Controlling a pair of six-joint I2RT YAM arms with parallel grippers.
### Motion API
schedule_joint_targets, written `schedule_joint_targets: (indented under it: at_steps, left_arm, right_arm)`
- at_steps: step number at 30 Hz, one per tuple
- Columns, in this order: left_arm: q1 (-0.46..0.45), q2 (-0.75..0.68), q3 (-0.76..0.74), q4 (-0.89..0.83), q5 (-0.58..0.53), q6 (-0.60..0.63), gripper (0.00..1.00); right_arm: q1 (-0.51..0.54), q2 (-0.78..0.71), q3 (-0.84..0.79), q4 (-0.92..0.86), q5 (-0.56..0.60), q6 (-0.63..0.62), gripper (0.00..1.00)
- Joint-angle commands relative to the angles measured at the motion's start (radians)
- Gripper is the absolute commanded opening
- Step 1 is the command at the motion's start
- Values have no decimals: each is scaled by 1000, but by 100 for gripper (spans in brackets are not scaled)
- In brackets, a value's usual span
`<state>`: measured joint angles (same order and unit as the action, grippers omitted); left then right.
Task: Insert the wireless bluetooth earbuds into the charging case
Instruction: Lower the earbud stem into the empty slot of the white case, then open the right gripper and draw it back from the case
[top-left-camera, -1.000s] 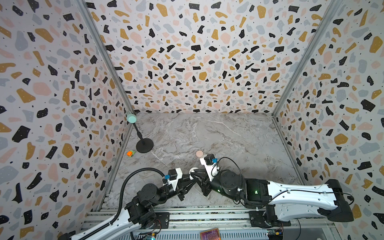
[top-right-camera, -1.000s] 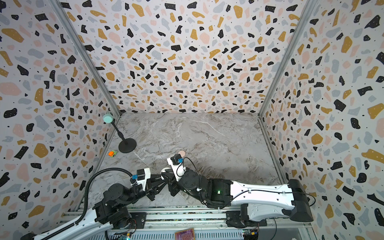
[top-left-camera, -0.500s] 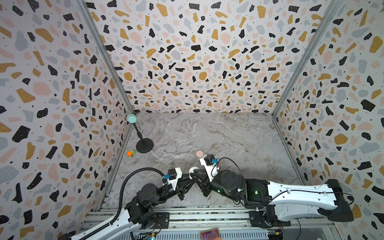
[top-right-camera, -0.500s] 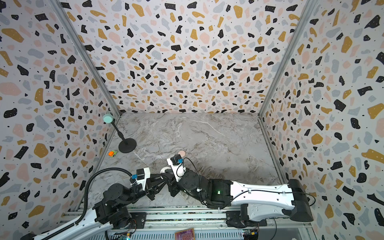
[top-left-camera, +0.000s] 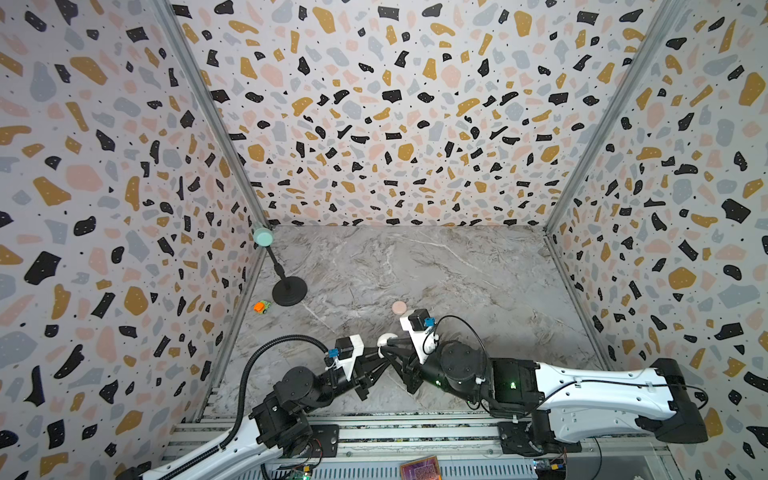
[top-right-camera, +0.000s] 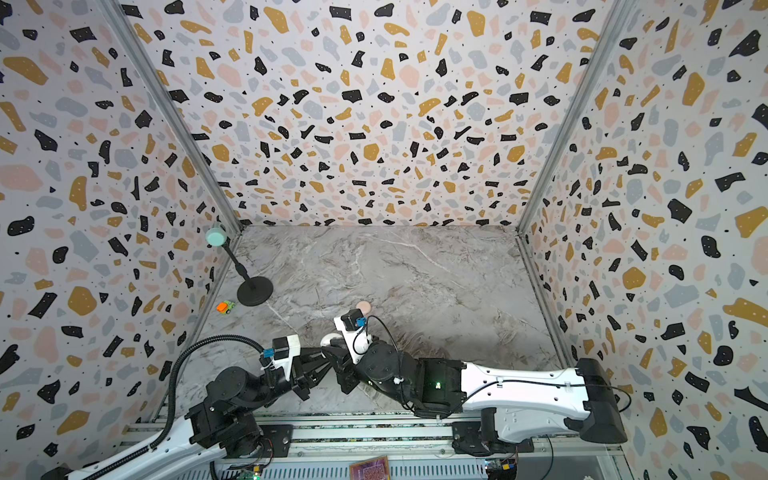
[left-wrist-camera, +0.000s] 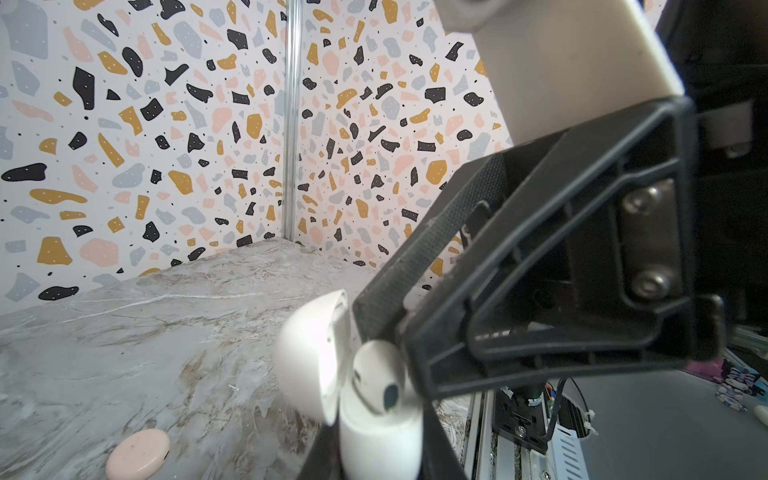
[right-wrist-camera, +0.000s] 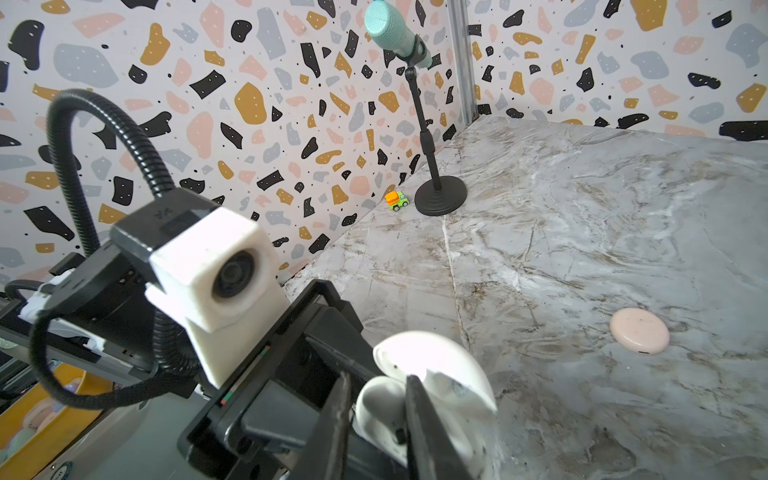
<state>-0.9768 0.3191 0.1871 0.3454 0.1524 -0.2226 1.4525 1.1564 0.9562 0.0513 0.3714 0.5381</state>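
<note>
In a top view the left pincer (top-left-camera: 377, 355) and the right pincer (top-left-camera: 390, 348) meet tip to tip over the counter (top-left-camera: 457, 282). The charging case (top-left-camera: 387, 338) peeks out right at their tips. A pink round case (top-left-camera: 399, 307) lies on the counter just past the right pincer.

In the left wrist view the left pincer pinches the bottom of the charging case, and the lid (left-wrist-camera: 311, 357) is tipped open. One earbud (left-wrist-camera: 379, 384) sits in the mouth of the case, just under a finger (left-wrist-camera: 432, 237) of the right pincer.

In the right wrist view the right pincer has one finger on each side of the earbud. I cannot tell if it squeezes the earbud or only stands beside it.

I think the left pincer must hold the case steady while the right pincer pushes the earbud straight down till it sits flat. Then the right pincer should open a little and back off without bumping the lid.
</note>
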Motion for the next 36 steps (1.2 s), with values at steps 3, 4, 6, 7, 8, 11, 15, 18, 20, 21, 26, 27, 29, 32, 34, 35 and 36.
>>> schedule_joint_targets:
  at_steps: [3, 4, 6, 7, 8, 11, 15, 18, 20, 21, 26, 27, 29, 32, 34, 35, 36]
  left_arm:
    - [4, -12, -8, 72, 10, 9, 0]
    - [5, -13, -8, 70, 9, 10, 0]
    - [4, -12, -6, 66, 6, 14, 0]
    - [4, -12, -6, 66, 8, 15, 0]
    - [4, -12, -5, 66, 10, 16, 0]
    - [5, -14, -8, 64, 17, 26, 0]
    - [4, -17, -11, 67, 28, 41, 0]
    - [4, -23, -18, 76, 64, 74, 0]
    - [5, -28, -20, 81, 67, 75, 0]
    - [4, -29, -21, 83, 70, 75, 0]
    - [4, -15, -20, 103, 107, 83, 0]
    - [4, -10, -20, 106, 119, 83, 0]
    - [5, 0, -20, 114, 146, 83, 0]
    - [6, 12, -17, 119, 172, 86, 0]
    - [6, 17, -18, 126, 188, 77, 0]
    - [6, 19, -20, 130, 199, 75, 0]
    - [6, 22, -20, 132, 209, 71, 0]
  right_arm:
    - [11, -52, 3, -25, 23, 5, 31]
    - [11, -57, 3, -26, 25, 4, 32]
    - [11, -72, 2, -30, 33, 1, 34]
    - [12, -79, 2, -31, 35, 1, 36]
    - [12, -85, 1, -31, 35, -1, 37]
    - [13, -107, 6, -42, 35, -4, 44]
    - [14, -131, 20, -67, 40, -21, 63]
    - [12, -139, 24, -92, 66, -18, 80]
    - [8, -142, 23, -104, 66, -8, 91]
    - [3, -145, 23, -109, 66, -2, 94]
    - [-50, -199, -22, -93, -6, 47, 99]
    - [-76, -218, -42, -75, -52, 57, 99]
    - [-130, -249, -75, -46, -149, 86, 99]
    - [-204, -285, -124, 5, -299, 116, 99]
    - [-236, -301, -150, 30, -368, 131, 99]
    - [-247, -304, -160, 39, -399, 139, 99]
    - [-259, -305, -168, 47, -428, 145, 99]
